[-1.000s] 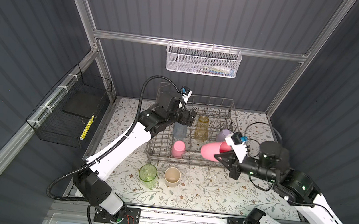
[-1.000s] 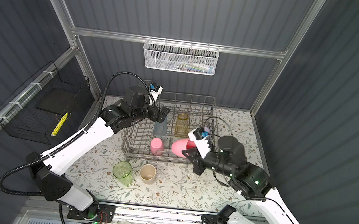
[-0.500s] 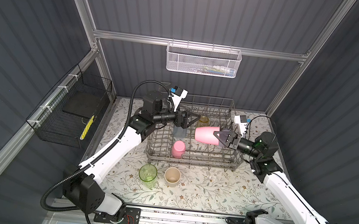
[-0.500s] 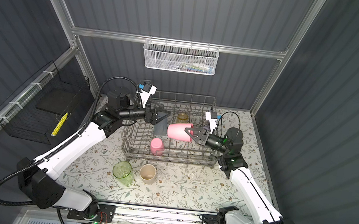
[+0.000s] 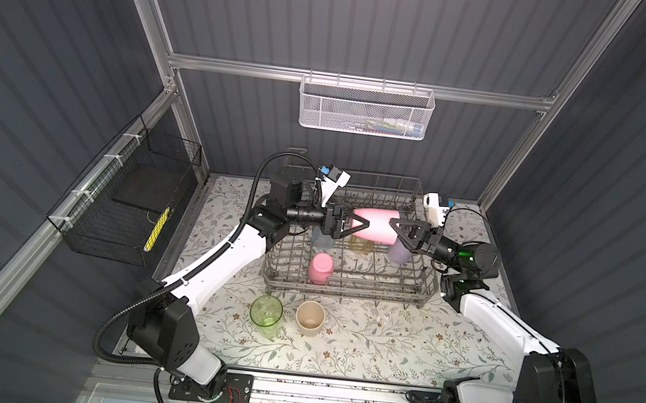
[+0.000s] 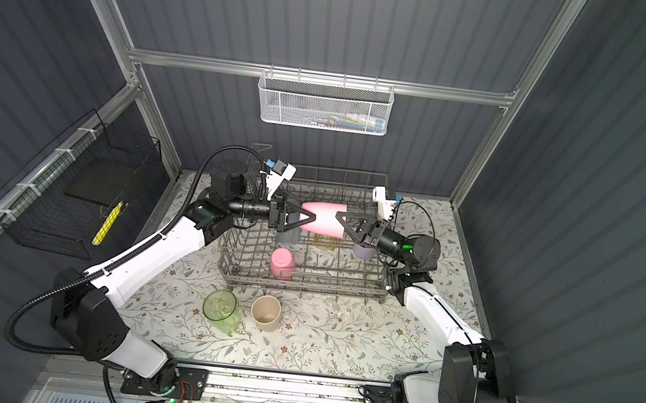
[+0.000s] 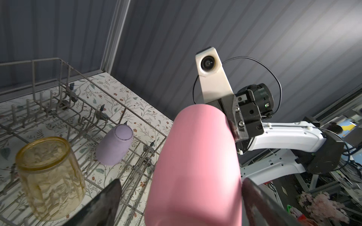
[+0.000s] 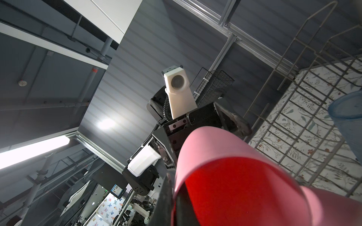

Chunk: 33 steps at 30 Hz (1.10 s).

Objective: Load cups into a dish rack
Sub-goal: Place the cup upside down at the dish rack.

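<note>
- Nearest the front edge of the worktop [image 5: 379, 343], left of its middle, the green cup [image 5: 266, 315] and the beige cup [image 5: 310, 318] stand upright with their mouths up. They are just beside each other and outside the dish rack [image 5: 343, 293]. We judge that these two are left to load.
- Behind them, the dish rack covers the middle of the worktop up to near its far edge. Near the rack's front side, the lower pink cup [image 5: 320, 267] sits bottom up.
- Deeper in the rack there is a row of three: the blue cup [image 8: 348, 117] to the left, the amber cup [image 7: 49, 176] in the middle and the lavender cup [image 7: 117, 144] to the right, bottom up. So we count four cups already loaded.
- Above this row, the held pink cup [image 5: 375, 225] hangs in the air, apart from the rack. Its long axis is nearly level and runs from the worktop's left edge toward the right edge. The mouth points right and the closed bottom points left.
- The fingers of the right gripper [image 5: 393, 230] are pressed together on the cup's wall at the mouth and carry it.
- The fingers of the left gripper [image 5: 361, 219] stand wide on both sides of the bottom end and do not hold it.
- We think this fifth cup is being passed between the arms and is not yet loaded.
</note>
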Each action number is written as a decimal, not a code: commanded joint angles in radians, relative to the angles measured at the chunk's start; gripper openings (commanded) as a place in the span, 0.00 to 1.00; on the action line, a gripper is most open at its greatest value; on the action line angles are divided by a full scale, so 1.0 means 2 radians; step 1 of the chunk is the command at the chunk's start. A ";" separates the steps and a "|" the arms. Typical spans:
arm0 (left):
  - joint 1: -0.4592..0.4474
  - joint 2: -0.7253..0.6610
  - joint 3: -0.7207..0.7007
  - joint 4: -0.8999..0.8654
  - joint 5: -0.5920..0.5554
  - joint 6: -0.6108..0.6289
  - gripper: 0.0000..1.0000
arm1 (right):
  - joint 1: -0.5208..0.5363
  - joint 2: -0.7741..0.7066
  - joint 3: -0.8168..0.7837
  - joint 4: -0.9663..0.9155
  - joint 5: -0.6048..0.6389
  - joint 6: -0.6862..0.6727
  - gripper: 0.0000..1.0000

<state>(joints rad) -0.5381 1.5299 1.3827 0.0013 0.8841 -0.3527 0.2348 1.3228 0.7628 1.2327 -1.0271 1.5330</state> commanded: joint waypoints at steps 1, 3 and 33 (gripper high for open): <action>-0.008 0.007 0.009 0.007 0.018 -0.001 0.95 | -0.001 0.002 0.008 0.057 -0.009 0.024 0.00; -0.009 0.010 0.010 0.009 0.019 0.000 0.93 | -0.001 0.005 0.008 0.057 -0.010 0.025 0.00; -0.018 0.017 0.010 0.035 0.031 -0.013 0.66 | 0.002 0.035 0.008 0.116 -0.014 0.064 0.00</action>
<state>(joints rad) -0.5644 1.5497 1.3827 0.0650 0.9337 -0.3943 0.2337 1.3842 0.7628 1.4029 -1.0470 1.6394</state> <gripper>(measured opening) 0.727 0.057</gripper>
